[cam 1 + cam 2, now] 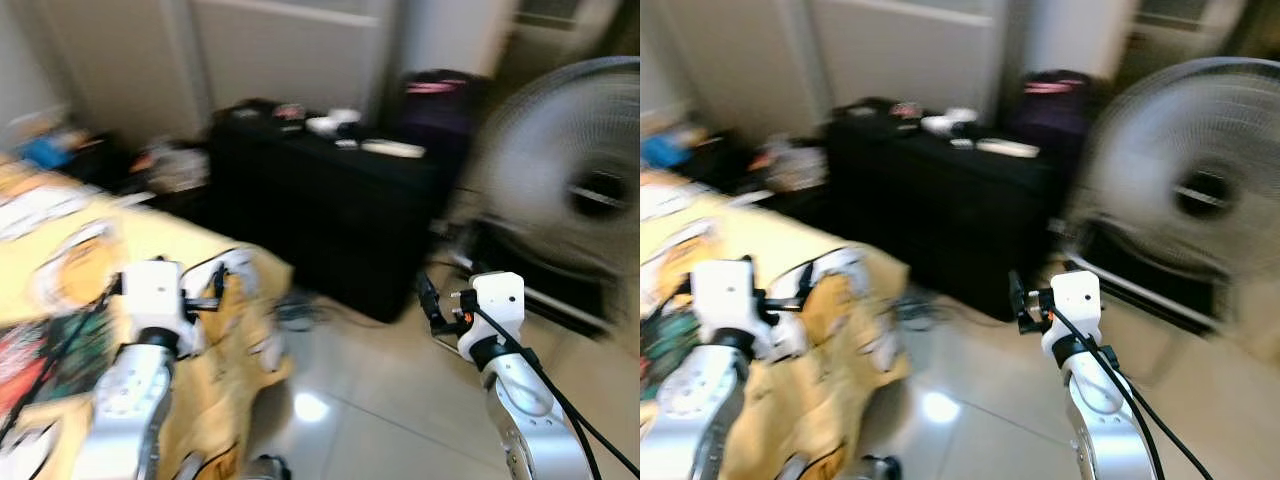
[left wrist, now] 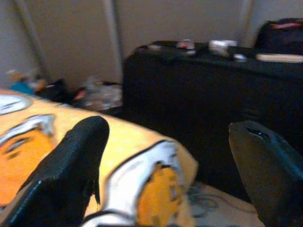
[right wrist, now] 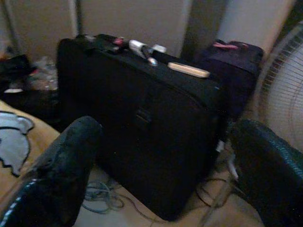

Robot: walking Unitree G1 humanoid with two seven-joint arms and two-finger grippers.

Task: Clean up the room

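The eye views are blurred. A large black suitcase [image 1: 330,215] stands on the floor ahead, with small items [image 3: 142,48] and a pale flat bar [image 3: 188,69] on top. My left gripper [image 2: 175,142] is open, held over the corner of a bed with a yellow printed blanket [image 1: 215,330]. My right gripper [image 3: 165,142] is open too, raised over the tiled floor and facing the suitcase, with nothing between its fingers. A tangle of grey cable [image 3: 102,196] lies on the floor at the suitcase's foot.
A big standing fan [image 1: 575,190] is at the right. A dark purple bag [image 3: 227,71] sits behind the suitcase. Bags and clutter [image 1: 165,165] lie by the back wall at the left. Glossy tile floor [image 1: 370,400] lies between the bed and the fan.
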